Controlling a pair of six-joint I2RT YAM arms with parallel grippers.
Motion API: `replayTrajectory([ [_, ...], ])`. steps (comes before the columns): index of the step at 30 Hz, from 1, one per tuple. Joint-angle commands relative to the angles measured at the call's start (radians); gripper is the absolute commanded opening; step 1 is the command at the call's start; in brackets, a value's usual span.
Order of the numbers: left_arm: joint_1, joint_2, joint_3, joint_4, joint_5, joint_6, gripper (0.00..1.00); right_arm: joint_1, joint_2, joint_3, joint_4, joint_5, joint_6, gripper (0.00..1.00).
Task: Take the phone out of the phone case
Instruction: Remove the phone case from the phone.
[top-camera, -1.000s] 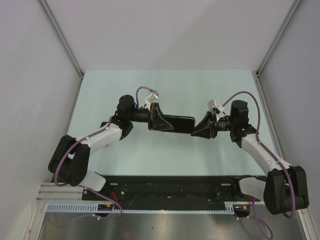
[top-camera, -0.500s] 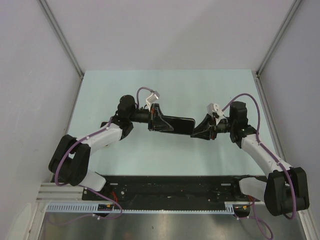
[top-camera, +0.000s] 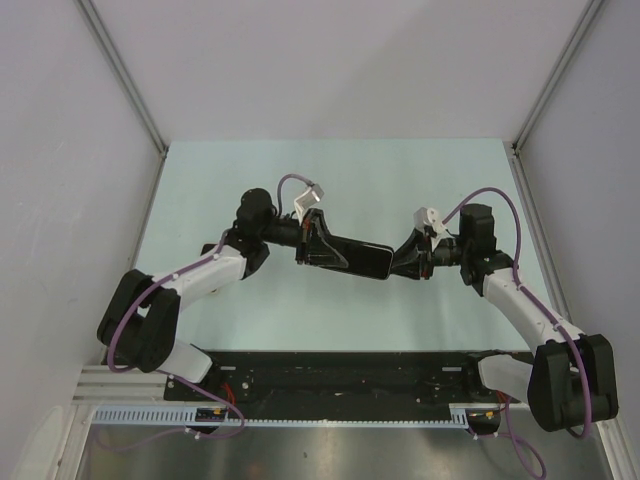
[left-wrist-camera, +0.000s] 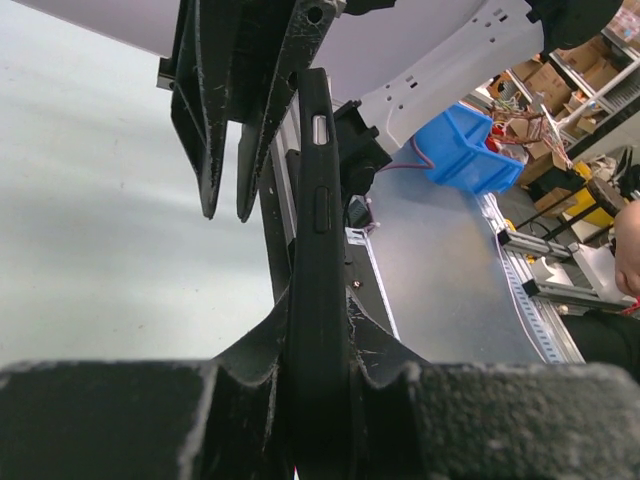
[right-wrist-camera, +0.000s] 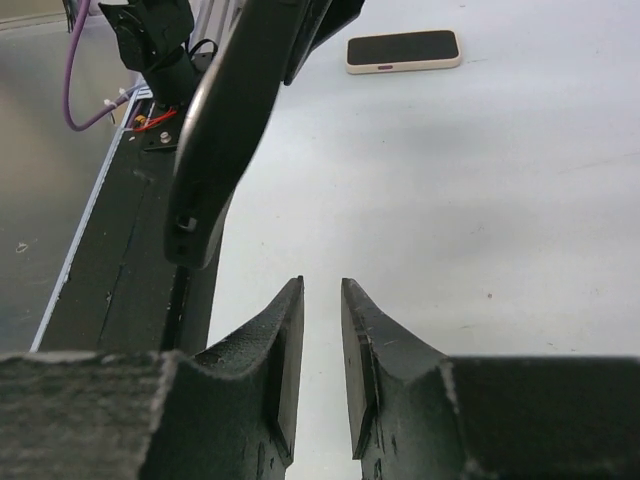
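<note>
My left gripper (top-camera: 318, 240) (left-wrist-camera: 315, 310) is shut on one end of the black phone case (top-camera: 355, 255) (left-wrist-camera: 315, 200), holding it on edge above the table. The case's free end reaches toward my right gripper (top-camera: 398, 265) (right-wrist-camera: 322, 285), which stands open by a narrow gap with nothing between its fingers. In the right wrist view the case (right-wrist-camera: 225, 120) hangs up and to the left of those fingers, apart from them. A cream-edged phone (right-wrist-camera: 403, 50) with a dark screen lies flat on the table beyond; the top view shows only part of it, under my left arm.
The pale green table (top-camera: 330, 180) is closed in by white walls on three sides. A black rail (top-camera: 340, 375) runs along the near edge between the arm bases. A blue bin (left-wrist-camera: 465, 150) sits off the table beyond that edge.
My left gripper has turned the case a little, swinging its free end toward the near edge. My right gripper has shifted slightly and stays just off that end.
</note>
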Motion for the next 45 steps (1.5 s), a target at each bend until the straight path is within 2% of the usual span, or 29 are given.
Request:
replayTrajectory([
  [1, -0.008, -0.034, 0.048, 0.068, 0.039, -0.017, 0.0, -0.008, -0.008, 0.007, 0.008, -0.038, -0.012, 0.27],
  [6, -0.001, -0.038, 0.042, 0.068, -0.014, -0.011, 0.0, -0.021, -0.019, 0.007, -0.032, -0.11, -0.032, 0.33],
  [11, 0.017, -0.032, 0.037, 0.068, -0.062, -0.009, 0.0, -0.023, -0.036, 0.007, -0.06, -0.166, -0.052, 0.45],
  [17, 0.018, -0.017, 0.036, 0.07, -0.073, -0.009, 0.0, -0.031, -0.031, 0.007, -0.038, -0.167, -0.03, 0.48],
  [23, 0.018, -0.012, 0.031, 0.07, -0.074, -0.003, 0.0, -0.031, -0.031, 0.007, -0.007, -0.134, 0.02, 0.48],
  [29, 0.015, 0.0, 0.03, 0.07, -0.076, 0.0, 0.0, -0.031, -0.014, 0.007, 0.121, -0.086, 0.154, 0.47],
  [45, 0.015, -0.005, 0.028, 0.068, -0.065, 0.005, 0.0, -0.037, -0.011, 0.007, 0.155, -0.042, 0.188, 0.46],
])
